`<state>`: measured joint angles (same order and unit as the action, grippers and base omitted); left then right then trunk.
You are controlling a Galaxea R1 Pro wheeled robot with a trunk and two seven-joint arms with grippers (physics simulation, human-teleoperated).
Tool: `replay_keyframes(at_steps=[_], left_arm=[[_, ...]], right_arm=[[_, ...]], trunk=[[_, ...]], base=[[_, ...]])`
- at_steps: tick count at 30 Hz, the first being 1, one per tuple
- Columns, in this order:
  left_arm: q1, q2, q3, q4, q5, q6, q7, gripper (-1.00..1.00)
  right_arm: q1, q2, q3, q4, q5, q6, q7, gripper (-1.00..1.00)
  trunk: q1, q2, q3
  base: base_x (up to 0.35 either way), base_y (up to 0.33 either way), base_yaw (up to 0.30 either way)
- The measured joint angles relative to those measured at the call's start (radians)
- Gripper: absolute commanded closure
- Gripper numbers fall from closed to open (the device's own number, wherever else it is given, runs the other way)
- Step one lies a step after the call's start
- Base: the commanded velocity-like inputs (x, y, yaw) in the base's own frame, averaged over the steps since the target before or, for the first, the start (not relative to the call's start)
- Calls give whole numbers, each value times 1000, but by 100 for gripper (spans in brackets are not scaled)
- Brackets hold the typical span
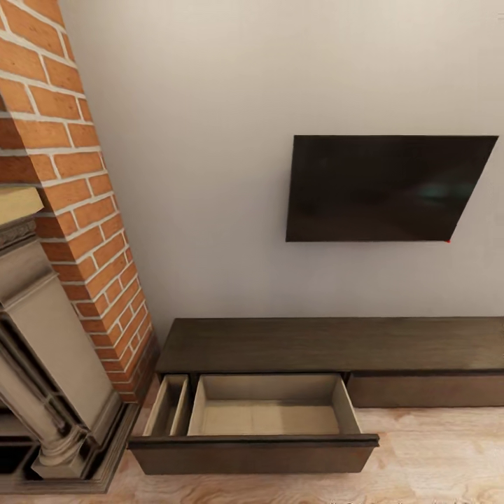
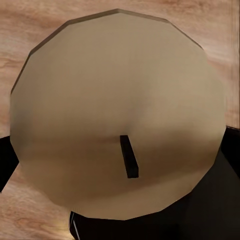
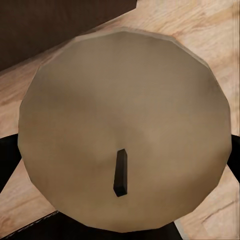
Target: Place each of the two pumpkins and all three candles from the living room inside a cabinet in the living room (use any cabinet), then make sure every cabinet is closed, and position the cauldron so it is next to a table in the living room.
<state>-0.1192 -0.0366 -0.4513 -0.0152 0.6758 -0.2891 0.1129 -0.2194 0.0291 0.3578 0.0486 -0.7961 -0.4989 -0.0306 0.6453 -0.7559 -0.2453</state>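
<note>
Candle [image 2: 117, 120] in left end effector, candle [image 3: 125, 130] in right; cabinet [image 1: 329, 346] drawer open.

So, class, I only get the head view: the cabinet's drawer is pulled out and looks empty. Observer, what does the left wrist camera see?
Observer: A beige candle, very close, its top facing the camera, with wood floor behind it.
Operator: And the right wrist camera?
Observer: A second candle, equally close, its dark wick pointing at the lens.
Operator: Anything behind that one?
Observer: The same floor, plus a dark-brown panel in one corner, likely the cabinet's side.
</note>
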Motion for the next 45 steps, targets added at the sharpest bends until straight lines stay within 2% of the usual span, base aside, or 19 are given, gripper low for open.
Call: replay_keyframes(at_steps=[13,29,45], left_arm=[[0,2,-1,0,0,0,0,100],[0,0,-1,0,-1,0,0,100],[0,2,-2,-4,-4,0,-1,100]], right_arm=[[0,1,-1,0,-1,-1,0,100],[0,2,-1,0,0,1,0,100],[2,2,0,-3,7,-7,6,100]], trunk=[[0,0,1],[0,0,1],[-61,112,52]], base=[[172,-158,-19],[36,-41,70],[0,0,1]])
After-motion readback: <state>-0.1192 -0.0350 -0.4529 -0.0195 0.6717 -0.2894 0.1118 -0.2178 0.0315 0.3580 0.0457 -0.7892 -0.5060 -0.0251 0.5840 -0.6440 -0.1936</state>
